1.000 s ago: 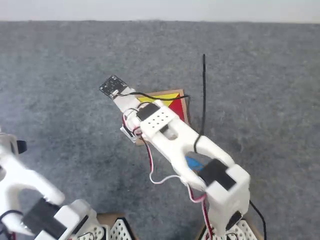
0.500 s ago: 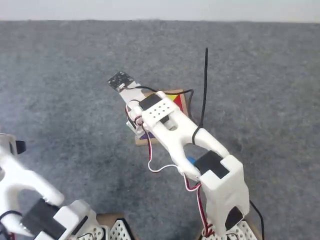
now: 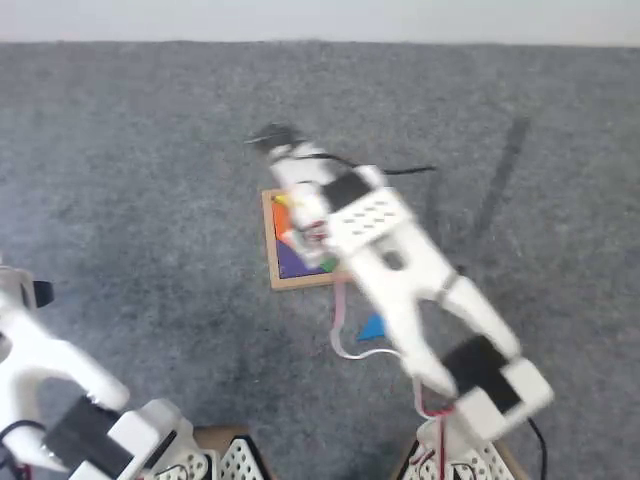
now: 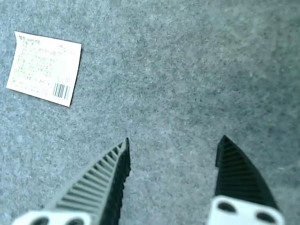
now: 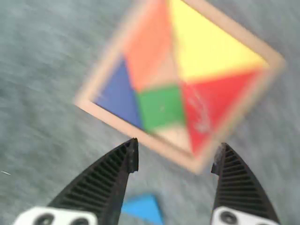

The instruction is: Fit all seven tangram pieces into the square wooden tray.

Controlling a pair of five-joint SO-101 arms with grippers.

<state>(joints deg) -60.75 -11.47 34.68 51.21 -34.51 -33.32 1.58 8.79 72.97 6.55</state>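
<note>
Wood tray (image 5: 197,164) sits mid-frame in the high view on the grey fuzzy counter (image 3: 150,150). It already has orange (image 5: 150,51), yellow (image 5: 206,44), red (image 5: 211,101), green (image 5: 161,107) and dark blue (image 5: 117,96) pieces in it, with a couple of bare wood gaps between them. One light blue triangle (image 5: 143,208) is loose on the counter just below the tray's lower right corner, so the job isn't finished, and I can't spot the seventh piece

The right end effector (image 5: 178,143) hangs above the tray's near edge, prongs spread wide and gripping nothing. My guess is it's up high so its camera catches both the gaps and that stray triangle before it commits to a grab. The left end effector (image 4: 175,139) is also released and empty, parked over bare counter near a paper label (image 4: 44,68). In the high view the left arm (image 3: 40,360) is tucked at the lower left, probably to stay clear of the working arm

Compared with a second ago, the right arm (image 3: 400,270) has swung. It used to lie across the tray's left side with yellow and red peeking out on the right, and now it crosses the right side, so the orange and blue on the left are showing. It's smeared with motion, cable too. The left arm hasn't budged
</note>
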